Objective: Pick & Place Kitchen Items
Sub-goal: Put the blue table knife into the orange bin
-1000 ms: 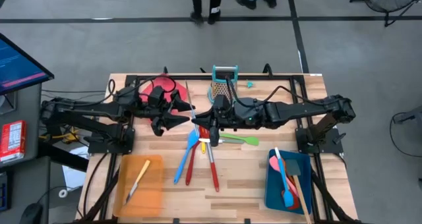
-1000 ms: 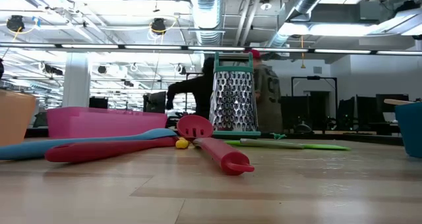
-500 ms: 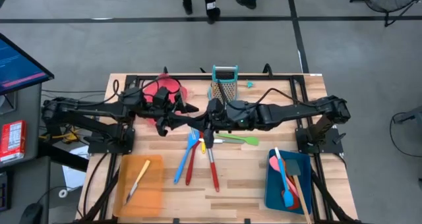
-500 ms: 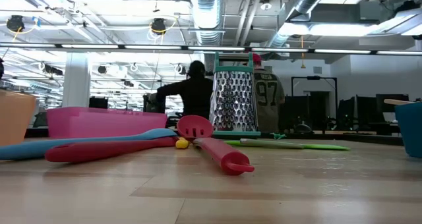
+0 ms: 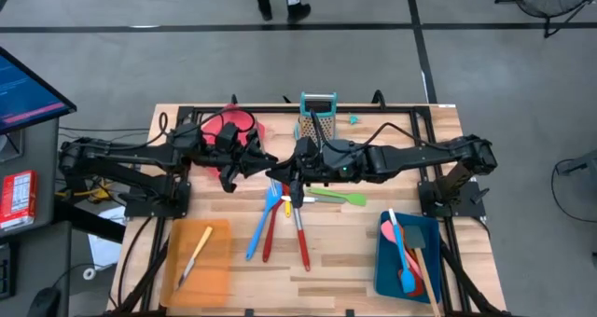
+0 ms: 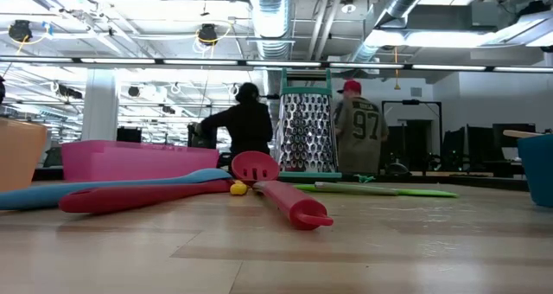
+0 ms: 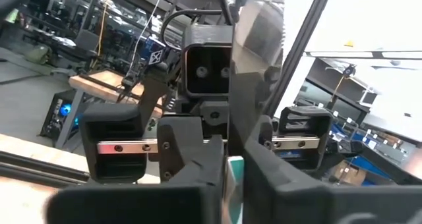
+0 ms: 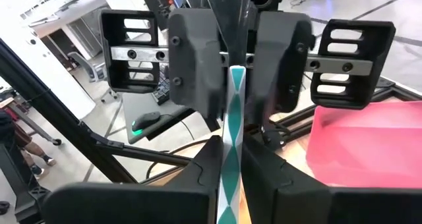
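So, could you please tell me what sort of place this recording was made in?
Most likely a robotics lab or workshop hall, not a kitchen. The low view shows exposed ceiling ducts and rows of desks behind two people; from above, the wooden table stands on a grey floor marked with dark lines.

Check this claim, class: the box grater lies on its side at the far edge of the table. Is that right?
Not quite. The box grater stands upright, not on its side, as the low view shows. It is indeed at the far edge of the table.
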Robot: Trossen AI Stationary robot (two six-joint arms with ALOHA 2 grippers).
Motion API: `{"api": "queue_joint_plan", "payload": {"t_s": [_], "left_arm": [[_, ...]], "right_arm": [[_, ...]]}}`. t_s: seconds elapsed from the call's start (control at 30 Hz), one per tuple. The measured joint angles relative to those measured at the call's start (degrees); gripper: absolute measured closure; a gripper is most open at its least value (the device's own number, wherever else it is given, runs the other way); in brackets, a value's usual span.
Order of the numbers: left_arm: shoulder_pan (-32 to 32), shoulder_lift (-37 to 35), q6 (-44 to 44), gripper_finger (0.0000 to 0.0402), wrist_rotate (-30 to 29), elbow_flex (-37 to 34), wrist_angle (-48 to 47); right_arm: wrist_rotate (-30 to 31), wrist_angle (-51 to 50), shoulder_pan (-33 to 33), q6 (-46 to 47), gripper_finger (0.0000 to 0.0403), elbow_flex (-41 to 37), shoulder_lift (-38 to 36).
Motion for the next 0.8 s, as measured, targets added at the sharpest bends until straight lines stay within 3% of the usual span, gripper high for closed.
{"api": "queue_joint_plan", "payload": {"t_s": [0.33, 0.63, 0.8], "left_arm": [[0.0, -0.45, 0.0, 0.0399, 0.94, -0.08, 0.09], [0.0, -6.54, -0.39, 0.04, 1.18, -0.09, -1.66], [-0.18, -13.73, -4.26, 0.04, 1.32, 0.0, -15.3]], "right_arm": [[-0.21, -0.01, 0.0, 0.86, 0.0353, 0.0, -0.03], [-5.43, -5.95, 0.24, 2.05, 0.0242, 0.0, -5.42], [-5.99, -14.11, 2.71, 4.79, 0.0192, 0.0, -8.84]]}}
